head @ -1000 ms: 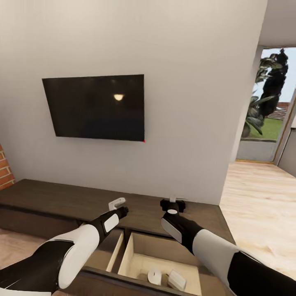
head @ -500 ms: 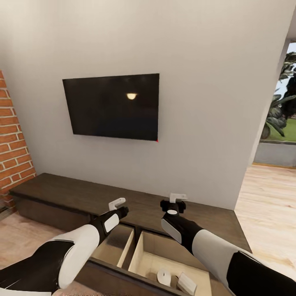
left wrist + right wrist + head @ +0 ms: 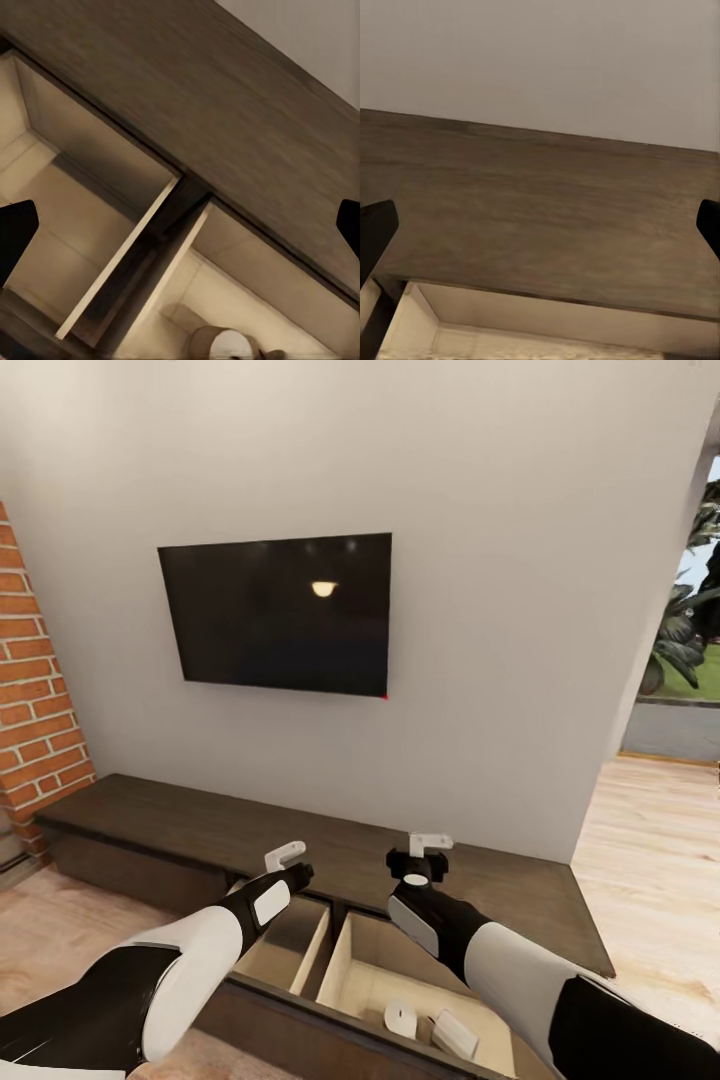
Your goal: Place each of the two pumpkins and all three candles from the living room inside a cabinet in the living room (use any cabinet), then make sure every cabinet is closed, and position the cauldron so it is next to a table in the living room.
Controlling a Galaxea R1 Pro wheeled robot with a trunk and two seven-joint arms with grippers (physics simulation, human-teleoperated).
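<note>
Cabinet (image 3: 190,830): long, dark brown, across the lower half of the head view under the TV (image 3: 280,615); two drawers stand pulled out at lower centre, pale inside.
Candles (image 3: 401,1018): two pale stubby shapes lie in the right-hand open drawer (image 3: 370,975), bottom centre of the head view; one candle also shows at the bottom of the left wrist view (image 3: 223,345).
Left hand (image 3: 288,860): lower centre-left of the head view, above the left drawer (image 3: 290,945); fingers spread apart, grasping nothing.
Right hand (image 3: 425,852): lower centre, over the cabinet top just behind the right drawer; fingers apart, empty.
Candles to hands: below and nearer the camera than both hands, closest to the right hand, touching neither.
Writing: no readable lettering on the TV or cabinet.
Surroundings: red brick (image 3: 35,690) at the left edge, wood floor (image 3: 650,860) at the right.
</note>
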